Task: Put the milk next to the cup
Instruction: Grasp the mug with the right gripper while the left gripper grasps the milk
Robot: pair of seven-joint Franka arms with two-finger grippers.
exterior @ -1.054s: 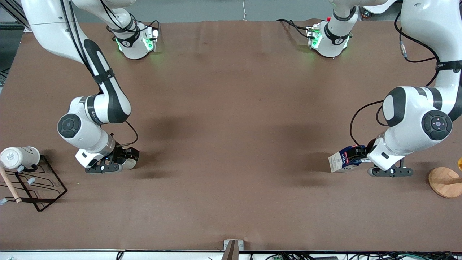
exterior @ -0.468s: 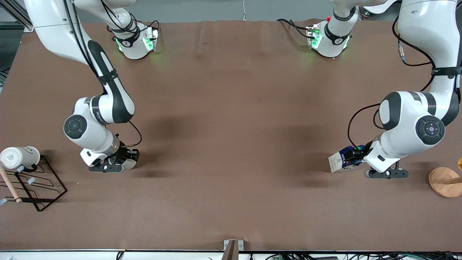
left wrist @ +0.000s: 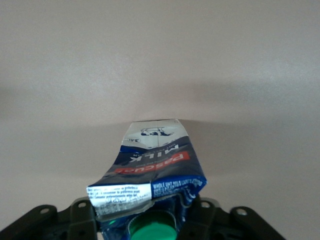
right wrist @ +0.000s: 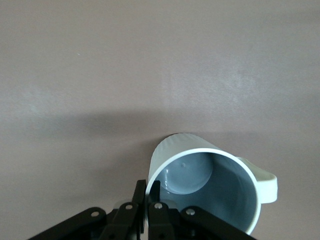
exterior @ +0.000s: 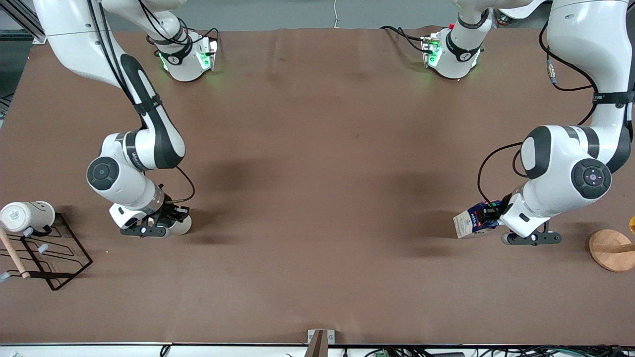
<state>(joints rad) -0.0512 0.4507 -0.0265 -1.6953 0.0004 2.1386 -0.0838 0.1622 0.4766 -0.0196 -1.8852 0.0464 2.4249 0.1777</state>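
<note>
Left gripper (exterior: 488, 218) clamps the milk carton (exterior: 469, 224) near its green cap (left wrist: 152, 227). Right gripper (exterior: 168, 220) pinches the cup (right wrist: 207, 185) by its rim.

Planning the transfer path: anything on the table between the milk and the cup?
Nothing visible. The left claw holds the milk carton at its end; the right claw grips the cup's rim at the other. Only bare brown table lies between.

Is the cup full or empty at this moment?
Empty. In the right wrist view the cup shows its bare grey inside down to the bottom, with the right end effector pinching its rim.
</note>
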